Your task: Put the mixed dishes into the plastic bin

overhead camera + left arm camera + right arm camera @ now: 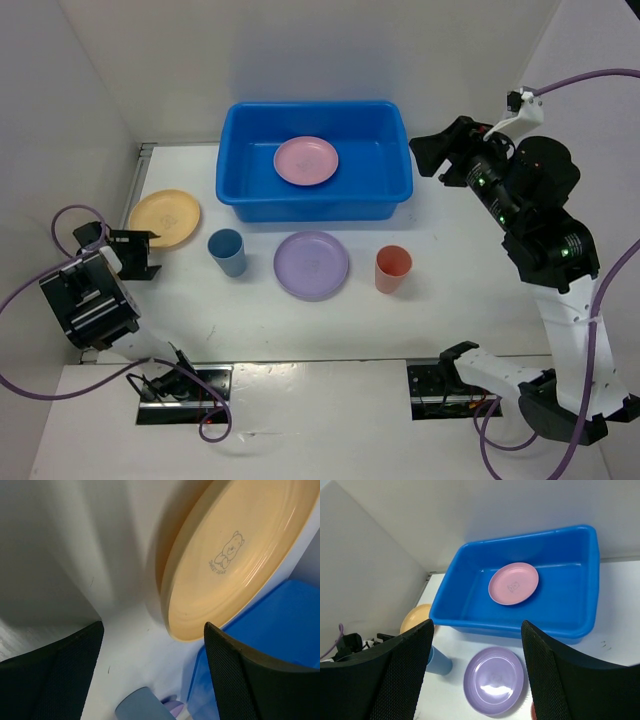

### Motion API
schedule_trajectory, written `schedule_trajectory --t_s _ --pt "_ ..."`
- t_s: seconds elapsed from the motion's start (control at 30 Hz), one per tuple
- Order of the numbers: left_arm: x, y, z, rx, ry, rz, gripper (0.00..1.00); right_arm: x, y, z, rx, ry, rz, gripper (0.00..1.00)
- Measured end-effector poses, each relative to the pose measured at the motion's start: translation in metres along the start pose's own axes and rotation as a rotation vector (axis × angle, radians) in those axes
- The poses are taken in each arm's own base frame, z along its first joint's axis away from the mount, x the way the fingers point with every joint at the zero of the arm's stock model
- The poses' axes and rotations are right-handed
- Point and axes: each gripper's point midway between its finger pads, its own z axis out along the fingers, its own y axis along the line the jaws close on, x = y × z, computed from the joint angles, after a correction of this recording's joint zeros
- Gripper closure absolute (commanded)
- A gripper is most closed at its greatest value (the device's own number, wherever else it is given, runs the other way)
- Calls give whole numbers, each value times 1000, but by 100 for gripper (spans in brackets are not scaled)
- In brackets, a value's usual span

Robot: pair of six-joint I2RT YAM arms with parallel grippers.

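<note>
The bright-blue plastic bin (314,208) stands at the back centre with the pink plate (306,160) lying flat inside it. In front of it on the table are the yellow plate (164,218), the blue cup (227,252), the lilac plate (311,264) and the coral-red cup (393,269). My left gripper (140,255) sits low at the left, just short of the yellow plate (235,555), open with nothing between its fingers. My right gripper (428,156) hangs open and empty high by the bin's right end, looking down on the pink plate (513,583) and the lilac plate (494,680).
White walls close in the table at the left, back and right. The bin's blue wall (270,625) and the blue cup (142,705) lie just beyond my left gripper (152,627). Purple cables trail at both near corners.
</note>
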Motion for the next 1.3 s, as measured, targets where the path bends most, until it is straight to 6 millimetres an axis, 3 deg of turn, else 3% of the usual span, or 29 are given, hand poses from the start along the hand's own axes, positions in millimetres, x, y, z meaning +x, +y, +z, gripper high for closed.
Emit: schedule_trajectory --t_s 0.4,0.53,0.57,0.67,0.7,0.9,1.0,1.07,1.13,1.23,1.3 --pt "-15 -12 23 44 -29 -5 44 3 -1 21 13 10 -9 25" --pt "-19 -15 31 41 -39 0 60 1 -2 21 18 5 -9 25" --pt "-20 -15 33 39 -42 2 70 1 -2 21 19 3 -9 25" --pt "-22 -16 39 25 -48 9 87 -1 -3 21 28 -3 -9 25" --pt "-23 -16 41 18 -51 14 100 -1 -4 21 29 -5 -9 25" --pt "-22 -19 40 -2 -54 18 100 -5 -4 19 38 -17 -6 25" --pt "-20 -21 20 -38 -80 25 100 -11 -2 15 32 -32 3 25" --pt "-22 -40 -7 -11 -125 44 100 -14 0 9 22 -44 16 25" --pt "-29 -81 -44 81 -190 82 100 -19 4 0 4 -59 32 25" --pt "-34 -163 -109 291 -299 163 100 -24 8 -12 -17 -79 54 25" --pt "-13 -227 -159 465 -328 258 100 -22 8 -17 -22 -82 67 25"
